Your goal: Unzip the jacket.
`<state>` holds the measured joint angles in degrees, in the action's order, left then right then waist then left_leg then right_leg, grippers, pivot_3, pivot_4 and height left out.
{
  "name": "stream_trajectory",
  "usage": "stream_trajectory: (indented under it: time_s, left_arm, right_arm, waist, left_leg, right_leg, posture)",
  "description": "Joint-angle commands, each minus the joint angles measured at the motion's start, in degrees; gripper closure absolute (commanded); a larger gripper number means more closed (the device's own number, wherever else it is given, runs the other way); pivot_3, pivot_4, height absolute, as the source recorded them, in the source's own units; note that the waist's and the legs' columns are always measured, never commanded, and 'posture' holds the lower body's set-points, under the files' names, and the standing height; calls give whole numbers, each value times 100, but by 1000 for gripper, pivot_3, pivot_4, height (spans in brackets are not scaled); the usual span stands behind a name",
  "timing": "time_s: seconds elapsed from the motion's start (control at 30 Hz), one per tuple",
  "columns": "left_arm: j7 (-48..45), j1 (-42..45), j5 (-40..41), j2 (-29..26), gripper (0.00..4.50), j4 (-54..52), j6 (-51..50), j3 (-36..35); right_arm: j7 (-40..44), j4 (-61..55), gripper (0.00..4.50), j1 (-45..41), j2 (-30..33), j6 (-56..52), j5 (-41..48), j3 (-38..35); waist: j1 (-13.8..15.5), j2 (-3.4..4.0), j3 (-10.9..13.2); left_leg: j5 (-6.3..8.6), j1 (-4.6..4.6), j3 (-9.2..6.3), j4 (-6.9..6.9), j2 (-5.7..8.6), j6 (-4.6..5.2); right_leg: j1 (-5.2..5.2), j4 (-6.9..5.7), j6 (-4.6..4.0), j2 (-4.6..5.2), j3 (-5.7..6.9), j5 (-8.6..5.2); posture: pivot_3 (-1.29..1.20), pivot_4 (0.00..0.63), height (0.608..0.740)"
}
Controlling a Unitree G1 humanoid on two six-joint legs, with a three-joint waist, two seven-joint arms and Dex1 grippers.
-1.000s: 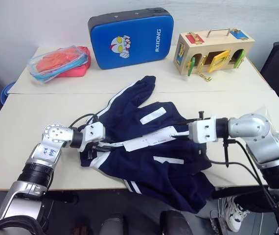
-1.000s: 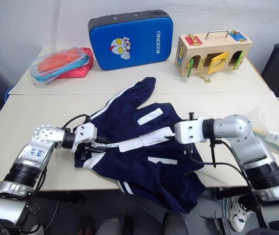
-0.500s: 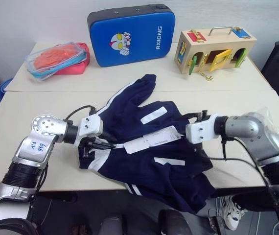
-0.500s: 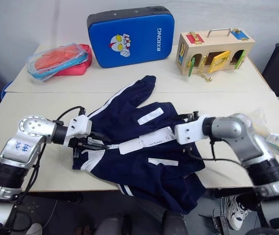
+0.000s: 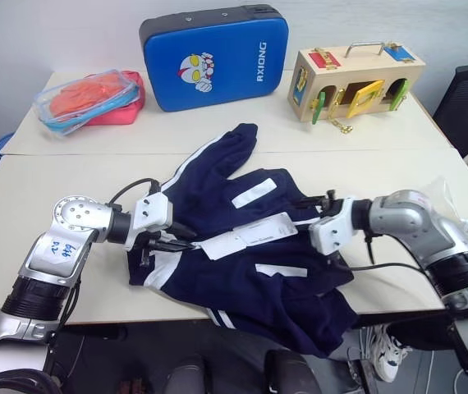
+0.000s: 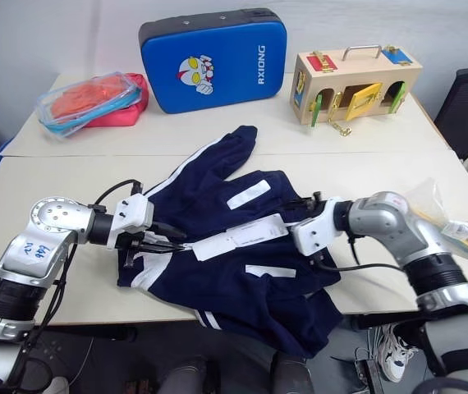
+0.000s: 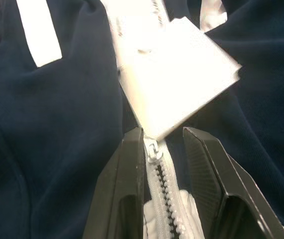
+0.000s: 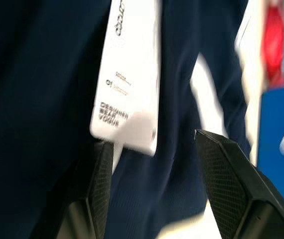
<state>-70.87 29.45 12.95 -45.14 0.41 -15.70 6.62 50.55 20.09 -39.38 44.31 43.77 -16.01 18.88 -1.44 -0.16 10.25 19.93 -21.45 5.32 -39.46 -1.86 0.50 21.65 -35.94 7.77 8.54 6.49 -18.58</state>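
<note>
A: Here's the table (image 5: pixel 37 193), and the jacket (image 5: pixel 242 246) lies spread over its near middle, navy with white stripes, one sleeve reaching toward the far side and the other spilling off the near edge

B: And the left gripper (image 7: pixel 163 149)?

A: It sits at the jacket's left side, pointing right across the fabric. In the left wrist view its black fingers (image 7: pixel 132 164) stand narrowly apart on either side of the white zipper (image 7: pixel 162 191), the slider just between the tips. One finger looks to be touching the slider, the other stands a little off it, so I can't call it a firm pinch

B: The paper tags (image 5: pixel 249 235)?

A: White, lying across the middle of the jacket, right beyond the left fingertips and reaching toward the other arm

B: Right gripper (image 8: pixel 154 149), then?

A: It's at the right side of the jacket, pointing left, low over the cloth. In its wrist view the jaws gape wide, nothing between them; a tag with printed lettering (image 8: pixel 129 89) lies just ahead of the tips on the navy cloth

B: What else is on the table?

A: Far side, a blue padded case with a cartoon face (image 5: pixel 215 56) stands upright, a wooden latch box (image 5: pixel 353 78) to its right, a clear container with orange and red contents (image 5: pixel 86 98) at far left. A clear plastic bag (image 6: pixel 456 226) lies at the right edge, near the right arm
</note>
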Motion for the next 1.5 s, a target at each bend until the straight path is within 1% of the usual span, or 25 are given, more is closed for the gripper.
stream_trajectory:
  time_s: [0.03, 0.33, 0.43, 0.47, 0.53, 0.63, 0.77, 0.87, 0.97, 1.17, 1.27, 1.37, 1.5]
  left_arm:
    - [19, 94, 88, -65, 3198, -167, -15, -150]
    - [-5, 48, 41, -101, 3198, -71, 86, -142]
    - [3, 34, -61, -70, 3198, 130, 266, -67]
    - [4, 45, -76, -59, 3198, 186, 299, -50]
    - [1, 68, -78, -48, 3198, 245, 325, -33]
    - [-40, 81, -81, -44, 3198, 311, 348, -8]
    - [-13, -7, -187, 29, 3198, 491, 497, 94]
    - [85, -137, -541, 120, 3198, 950, 1042, 308]
    - [203, -87, -833, 267, 3198, 1566, 1506, 445]
    - [186, 129, -945, 495, 3198, 2272, 1748, 549]
    - [-104, 175, -769, 480, 2621, 2307, 1606, 539]
    - [-54, 185, -857, 470, 1830, 2322, 1664, 534]
    - [81, 92, -1052, 425, 655, 2339, 1739, 614]
  right_arm:
    - [-25, -340, 1873, 117, -61, -12, 52, 2]
    - [-52, -925, 1873, 407, -284, -364, 278, -41]
    - [-102, -1012, 2475, 436, -456, -500, 183, 51]
    - [-86, -1022, 2781, 453, -488, -503, 177, 77]
    - [-16, -1086, 3537, 488, -502, -548, 224, 86]
    - [57, -1122, 4468, 481, -465, -582, 279, 46]
    - [102, -1065, 4468, 441, -416, -570, 321, -1]
    - [149, -1066, 4468, 415, -379, -579, 359, -18]
    - [207, -1078, 4468, 394, -337, -601, 420, -35]
    - [260, -1057, 4468, 336, -275, -618, 445, -75]
    - [266, -1063, 4500, 327, -245, -627, 457, -100]
    - [265, -1051, 4500, 324, -228, -618, 460, -96]
    - [288, -1028, 4500, 323, -208, -591, 472, -67]
  waist:
    - [31, -2, 1]
    - [0, -3, 2]
    - [-5, -3, 2]
    - [-9, -3, 2]
    - [-8, -3, 2]
    - [4, -4, 2]
    - [-2, -4, 2]
    - [-6, -4, 2]
    - [4, -4, 2]
    - [59, -1, -1]
    - [75, 0, -1]
    - [70, 0, -1]
    - [45, 0, -1]
  left_leg:
    - [1, -1, 0, -5, 1, 1]
    - [1, -3, -1, -7, 0, 2]
    - [1, -3, -2, -7, -1, 1]
    - [1, -3, -1, -6, -2, 1]
    - [1, -3, -1, -5, -1, 1]
    - [1, -3, 0, -6, 0, 1]
    - [1, -3, -1, -7, 0, 1]
    - [1, -3, 1, -7, 0, 1]
    - [1, -2, 5, -7, 0, 1]
    - [0, 13, 8, -20, 0, 1]
    - [0, 15, 10, -21, 0, 1]
    - [0, 15, 11, -20, 0, 1]
    - [0, 16, 10, -13, 0, 1]
  right_leg:
    - [-2, 0, 0, 1, 2, 0]
    - [-2, 0, 0, 0, 3, 0]
    - [-2, -1, 0, -2, 5, 0]
    - [-2, -1, 0, -2, 6, 0]
    - [-2, -1, 0, -2, 6, 0]
    - [-2, -1, 0, -1, 6, 0]
    - [-3, -1, 0, -1, 6, 0]
    - [-3, -1, 0, -1, 6, 0]
    - [-3, -2, 0, -2, 8, 0]
    - [-19, -11, 0, 0, 6, 0]
    - [-19, -15, 0, -1, 4, 0]
    - [-18, -15, 0, -1, 3, 0]
    - [-16, -13, 0, -1, 4, 0]
  posture:
    - [0, 150, 740]
    - [0, 150, 740]
    - [0, 150, 740]
    - [0, 150, 740]
    - [0, 150, 740]
    - [0, 150, 740]
    - [0, 150, 740]
    - [0, 150, 740]
    - [0, 150, 740]
    - [0, 150, 740]
    - [0, 150, 740]
    - [0, 150, 740]
    - [0, 150, 740]
